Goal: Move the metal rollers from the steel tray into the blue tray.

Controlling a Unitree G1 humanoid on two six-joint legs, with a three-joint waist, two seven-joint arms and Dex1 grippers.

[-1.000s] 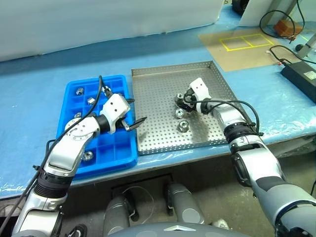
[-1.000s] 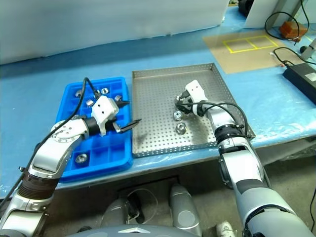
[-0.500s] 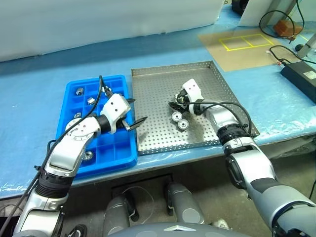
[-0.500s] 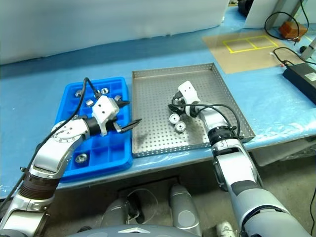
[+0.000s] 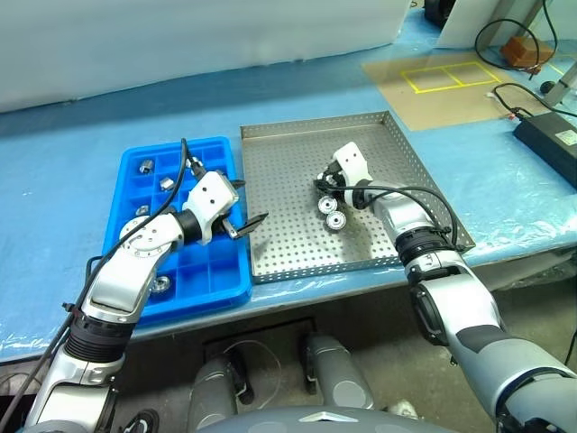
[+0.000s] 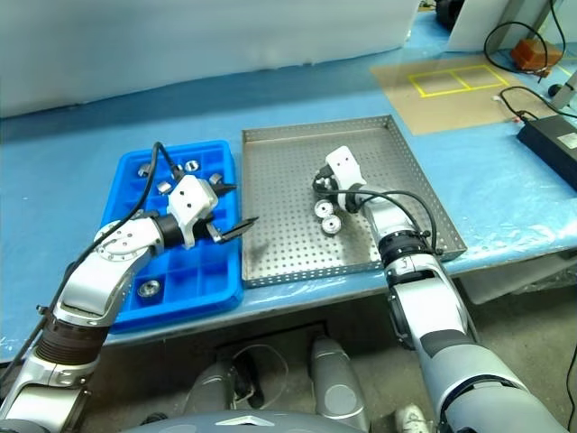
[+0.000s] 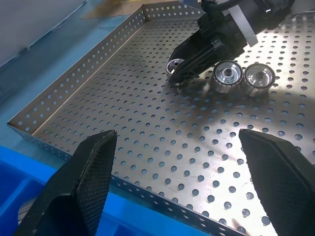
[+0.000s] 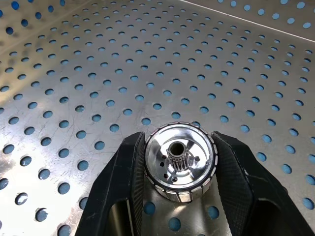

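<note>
Polished, mirror-bright metal on the rollers (image 8: pixel 179 162), with a finely toothed bore at the centre. Brushed, lightly scratched sheet steel for the perforated tray (image 5: pixel 288 180), dull silver. Glossy moulded plastic on the blue tray (image 5: pixel 126 185). Matt black, fine-textured pads (image 7: pixel 86 172) on the left end effector (image 7: pixel 189 184). Thin, crinkled blue film over the tabletop (image 5: pixel 81 153), faintly shiny.

Left arm hides part of blue tray (image 5: pixel 135 194); several rollers (image 5: pixel 144 166) there still clearly visible.
</note>
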